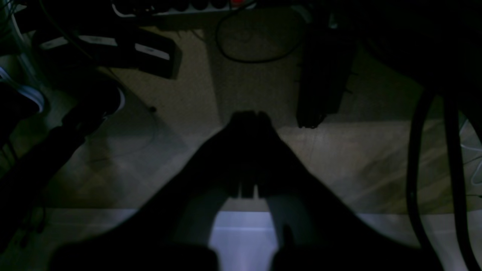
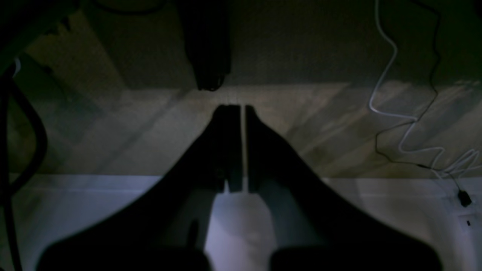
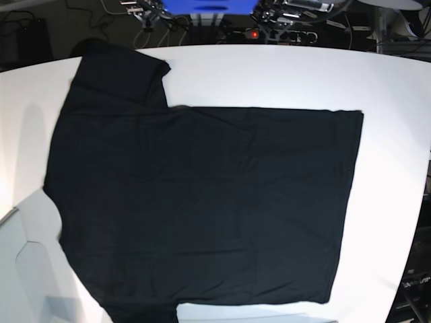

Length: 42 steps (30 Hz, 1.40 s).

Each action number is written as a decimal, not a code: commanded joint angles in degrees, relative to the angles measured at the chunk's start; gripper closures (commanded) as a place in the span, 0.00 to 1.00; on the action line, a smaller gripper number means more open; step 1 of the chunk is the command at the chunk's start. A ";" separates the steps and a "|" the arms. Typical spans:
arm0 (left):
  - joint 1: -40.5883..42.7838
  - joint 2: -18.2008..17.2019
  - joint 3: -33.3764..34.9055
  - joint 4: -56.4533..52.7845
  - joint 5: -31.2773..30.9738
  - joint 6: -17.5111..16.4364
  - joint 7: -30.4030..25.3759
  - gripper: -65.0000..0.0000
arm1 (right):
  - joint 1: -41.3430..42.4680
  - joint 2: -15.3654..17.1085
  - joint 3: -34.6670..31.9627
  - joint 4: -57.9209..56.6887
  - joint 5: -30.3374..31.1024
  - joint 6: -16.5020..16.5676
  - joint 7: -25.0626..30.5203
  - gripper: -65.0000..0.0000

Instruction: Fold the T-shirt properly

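Black T-shirt [image 3: 202, 202] spread flat on white desk [image 3: 390, 134], sideways. One short sleeve [image 3: 121, 77] at far left, other at near edge. Hem on right. Cloth smooth, few soft wrinkles. Left end effector [image 1: 248, 116] clenched, holding nothing, off desk above floor. Right end effector [image 2: 243, 111] same, thin gap between fingers.

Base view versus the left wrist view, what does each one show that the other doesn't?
Only the base view shows the black T-shirt, spread flat on the white table with a sleeve toward the far left. Only the left wrist view shows the left gripper up close, its fingers together and holding nothing, above a dim floor with a black cable. Both share the left gripper and some of the floor; neither gripper touches the shirt.
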 commanded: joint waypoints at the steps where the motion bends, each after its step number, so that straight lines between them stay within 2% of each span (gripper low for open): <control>1: 0.33 -0.11 -0.01 -0.05 0.08 0.08 -0.03 1.00 | -0.33 -0.04 -0.03 -0.01 0.10 -0.42 -0.09 1.00; 19: 0.86 -0.28 -0.10 -0.05 0.08 0.08 -0.03 1.00 | -0.59 -0.04 -0.03 0.08 0.10 -0.42 0.00 1.00; 23: 4.55 -0.63 -0.10 5.13 -0.01 0.08 -0.03 1.00 | -2.70 -0.04 -0.03 2.98 0.10 -0.42 0.09 1.00; 32: 24.68 -4.06 -0.10 33.88 -0.01 0.08 0.49 1.00 | -22.40 -0.04 -0.21 34.63 0.10 -0.42 -5.01 1.00; 38: 38.05 -8.81 -0.19 53.75 -0.10 0.25 0.49 1.00 | -38.05 0.05 -0.21 62.06 0.10 -0.42 -8.97 1.00; 42: 46.13 -11.71 -0.27 67.02 -0.10 0.43 0.49 1.00 | -44.81 0.23 -0.21 76.12 0.10 -0.42 -12.48 1.00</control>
